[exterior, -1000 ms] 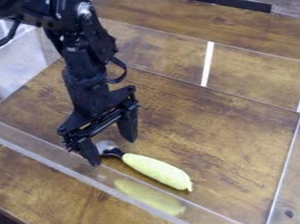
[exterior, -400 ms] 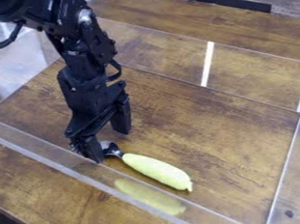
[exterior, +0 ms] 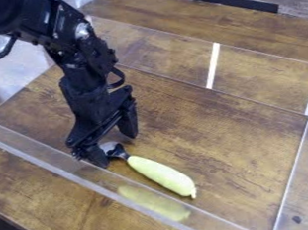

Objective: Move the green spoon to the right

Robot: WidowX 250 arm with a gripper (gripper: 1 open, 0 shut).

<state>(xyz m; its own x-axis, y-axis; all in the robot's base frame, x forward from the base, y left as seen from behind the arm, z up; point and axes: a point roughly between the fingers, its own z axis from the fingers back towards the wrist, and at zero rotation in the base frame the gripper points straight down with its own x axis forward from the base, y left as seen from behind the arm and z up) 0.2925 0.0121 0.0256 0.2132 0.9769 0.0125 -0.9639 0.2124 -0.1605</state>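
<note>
Green spoon [exterior: 162,176] is lying just beside the wide-open claw [exterior: 112,148], which is shifting a little, maybe getting ready to push.

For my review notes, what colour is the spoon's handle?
The spoon's handle is pale yellow-green, seen in the camera view.

The light in the room is moderate and soft. On the wooden table [exterior: 225,132] it makes a pale, hazy shine. The black arm [exterior: 87,67] is so dark that its small details are difficult to see. The picture is small-grained and a little blurry, also at the edges.
</note>
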